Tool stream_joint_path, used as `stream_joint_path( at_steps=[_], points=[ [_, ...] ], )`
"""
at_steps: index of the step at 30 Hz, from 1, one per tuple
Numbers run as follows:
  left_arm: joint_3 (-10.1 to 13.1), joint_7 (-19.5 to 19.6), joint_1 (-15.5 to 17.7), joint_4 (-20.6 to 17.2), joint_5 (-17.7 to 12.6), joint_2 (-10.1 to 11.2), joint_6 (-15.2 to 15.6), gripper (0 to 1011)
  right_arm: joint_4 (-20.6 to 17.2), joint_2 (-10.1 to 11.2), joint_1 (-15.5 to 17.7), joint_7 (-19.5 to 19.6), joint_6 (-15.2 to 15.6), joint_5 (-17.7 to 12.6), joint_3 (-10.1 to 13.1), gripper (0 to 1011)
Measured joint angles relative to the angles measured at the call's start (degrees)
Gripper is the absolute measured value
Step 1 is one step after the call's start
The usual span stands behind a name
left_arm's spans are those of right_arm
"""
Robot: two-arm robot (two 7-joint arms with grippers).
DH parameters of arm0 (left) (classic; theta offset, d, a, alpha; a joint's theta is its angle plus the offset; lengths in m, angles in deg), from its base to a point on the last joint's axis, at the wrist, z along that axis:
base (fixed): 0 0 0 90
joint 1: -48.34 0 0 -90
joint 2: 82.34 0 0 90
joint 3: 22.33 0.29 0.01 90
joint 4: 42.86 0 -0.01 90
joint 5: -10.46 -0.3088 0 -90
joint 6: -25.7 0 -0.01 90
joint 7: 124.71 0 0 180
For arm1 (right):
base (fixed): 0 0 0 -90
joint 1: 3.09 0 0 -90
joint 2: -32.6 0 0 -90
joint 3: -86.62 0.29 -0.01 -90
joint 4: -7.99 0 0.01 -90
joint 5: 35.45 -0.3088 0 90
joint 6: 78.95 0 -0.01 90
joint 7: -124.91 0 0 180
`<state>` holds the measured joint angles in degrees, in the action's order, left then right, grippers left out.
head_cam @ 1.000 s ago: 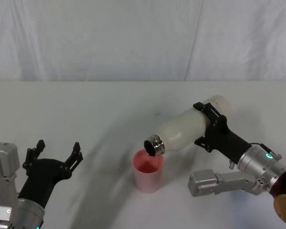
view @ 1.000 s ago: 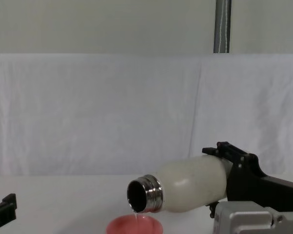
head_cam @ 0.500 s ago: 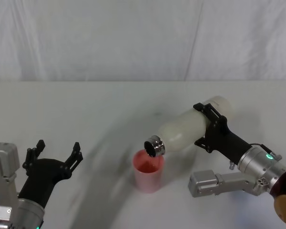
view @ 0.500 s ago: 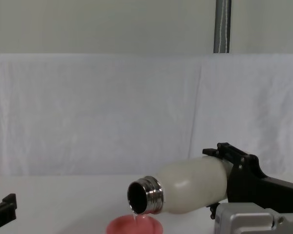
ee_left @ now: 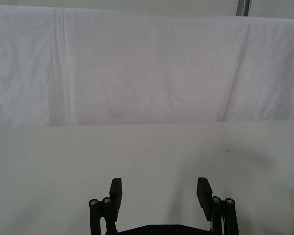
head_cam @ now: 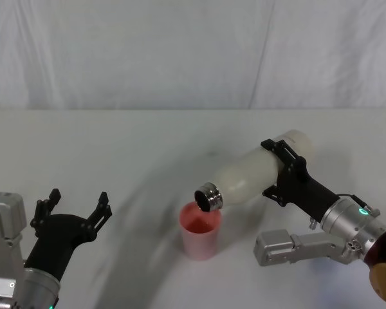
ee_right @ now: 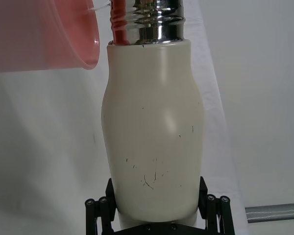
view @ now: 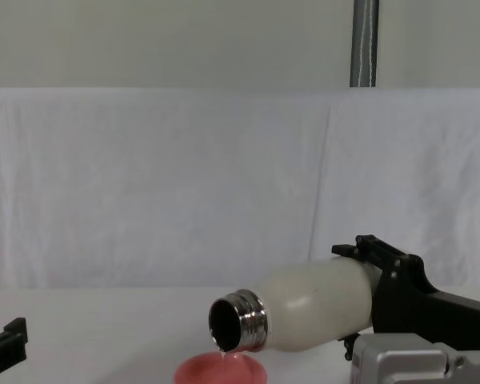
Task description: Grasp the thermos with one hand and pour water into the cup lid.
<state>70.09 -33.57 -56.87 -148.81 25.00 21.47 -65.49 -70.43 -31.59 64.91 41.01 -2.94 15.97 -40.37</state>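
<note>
Almost nothing had shifted since the earlier frames: your right end effector held the same tilt, with perhaps a slight further dip of the neck. It was clenched around the lower body of the tall cream-white matte thermos, jaws on either side as the right wrist view showed. You had the bottle lying nearly level, its long axis running from the base at the right end effector down and leftward to the shiny threaded steel neck. That neck hung just above the rim of the small round pink cup lid, which stood on the white bench near its front edge, about midway along it. A thin trickle fell from the neck in the chest view. Your left end effector sat released near the front left corner, well apart from the cup.
</note>
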Motion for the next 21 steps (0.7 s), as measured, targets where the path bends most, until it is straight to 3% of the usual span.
stream_joint_path(
  at_steps=[21],
  points=[
    [0.0, 0.0, 0.0, 0.0, 0.0, 0.0, 0.0, 1001, -0.03, 0.13, -0.04, 0.04, -0.02, 0.15, -0.09, 956]
  ],
)
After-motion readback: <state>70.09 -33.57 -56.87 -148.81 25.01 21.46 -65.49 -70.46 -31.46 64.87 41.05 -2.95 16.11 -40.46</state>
